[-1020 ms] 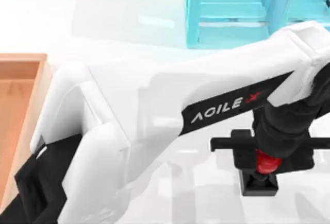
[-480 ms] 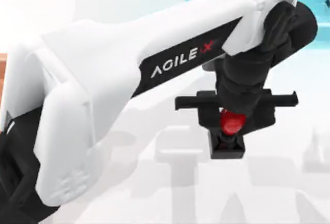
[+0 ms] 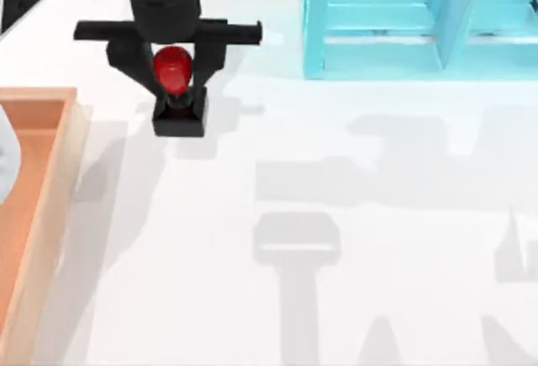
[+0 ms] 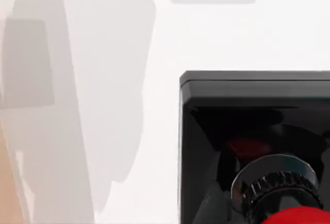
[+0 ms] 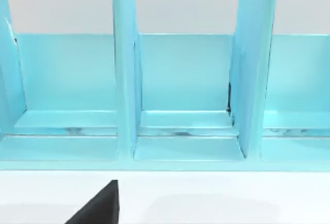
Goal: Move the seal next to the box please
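Note:
The seal, a black square block with a glossy red knob, is at the far left of the table. My left gripper comes down from above and is shut on the knob. I cannot tell whether the block touches the table. The box has a tan rim and an orange-brown inside, and lies at the left edge, a short gap left of the seal. The left wrist view shows the seal's black block close up and a strip of the box's rim. A black part of my right gripper faces the blue shelf.
A light blue shelf unit stands at the back right, and its open compartments show in the right wrist view. White table stretches across the middle and right, crossed by arm shadows.
My left arm has swung from the right-middle of the table to the far left, carrying the seal with it to just beside the box. The box has come back into sight.

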You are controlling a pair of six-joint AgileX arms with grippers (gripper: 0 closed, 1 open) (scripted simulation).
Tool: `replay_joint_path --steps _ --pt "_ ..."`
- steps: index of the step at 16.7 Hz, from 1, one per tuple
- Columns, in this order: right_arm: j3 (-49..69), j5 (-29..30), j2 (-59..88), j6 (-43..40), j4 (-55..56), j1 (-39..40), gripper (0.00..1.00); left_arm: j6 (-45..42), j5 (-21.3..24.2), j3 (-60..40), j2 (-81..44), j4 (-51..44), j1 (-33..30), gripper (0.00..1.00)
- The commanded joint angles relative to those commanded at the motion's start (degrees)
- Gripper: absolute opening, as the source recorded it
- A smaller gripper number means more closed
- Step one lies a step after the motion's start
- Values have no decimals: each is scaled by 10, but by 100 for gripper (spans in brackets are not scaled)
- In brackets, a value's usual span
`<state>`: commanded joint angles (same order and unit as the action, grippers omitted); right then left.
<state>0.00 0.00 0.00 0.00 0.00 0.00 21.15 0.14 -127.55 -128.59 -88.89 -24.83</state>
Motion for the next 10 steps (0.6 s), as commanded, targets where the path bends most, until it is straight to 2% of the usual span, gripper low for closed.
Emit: replay_joint_path --steps 4,10 --pt "0 0 0 0 0 0 100 -87 -1 1 32 -33 101 0" --pt "0 0 0 0 0 0 100 -96 -3 1 37 -39 114 0"
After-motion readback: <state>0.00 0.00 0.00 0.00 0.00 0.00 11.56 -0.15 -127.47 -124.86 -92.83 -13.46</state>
